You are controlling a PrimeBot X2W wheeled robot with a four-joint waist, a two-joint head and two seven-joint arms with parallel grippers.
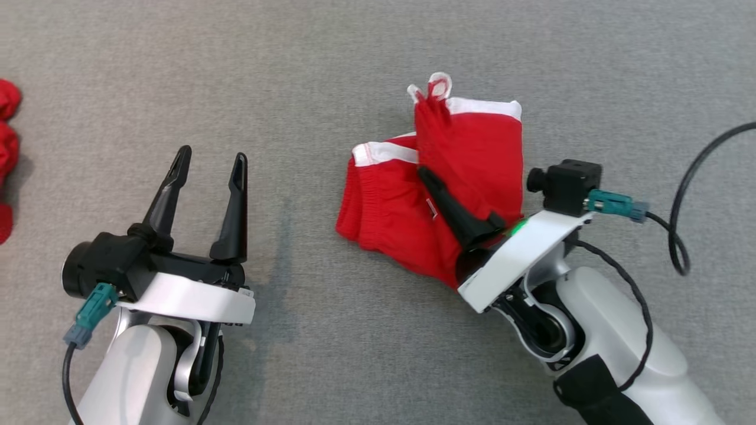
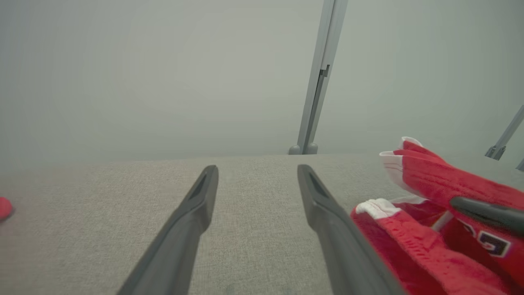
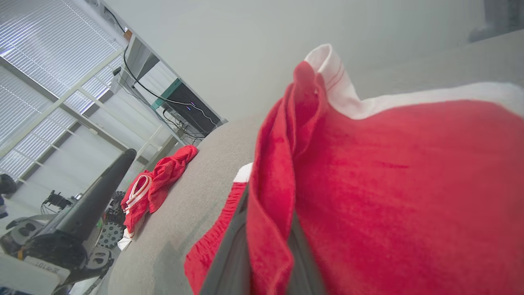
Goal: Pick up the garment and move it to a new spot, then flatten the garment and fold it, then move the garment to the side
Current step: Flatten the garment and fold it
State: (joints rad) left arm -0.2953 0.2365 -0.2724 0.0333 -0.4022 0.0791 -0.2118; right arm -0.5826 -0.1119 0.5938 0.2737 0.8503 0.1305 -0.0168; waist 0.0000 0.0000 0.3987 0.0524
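Note:
The garment (image 1: 472, 147) is a pair of red shorts with white trim, lying bunched and partly folded on the grey fabric surface right of centre. A fold of it is pinched in my right gripper (image 1: 424, 172), which is shut and comes in from the lower right. In the right wrist view the red cloth (image 3: 389, 184) rises between and over the two dark fingers (image 3: 229, 254). My left gripper (image 1: 212, 154) stands open at the lower left, apart from the garment, with nothing between its fingers. The left wrist view has the garment (image 2: 430, 180) to the right of the open left gripper (image 2: 257, 169).
Another red cloth (image 1: 6, 136) lies at the table's left edge, also in the right wrist view (image 3: 163, 176). A black cable (image 1: 685, 195) loops at the right. The table's far edge carries a grey post (image 2: 315, 102). Bare grey surface (image 1: 295, 88) lies between the grippers.

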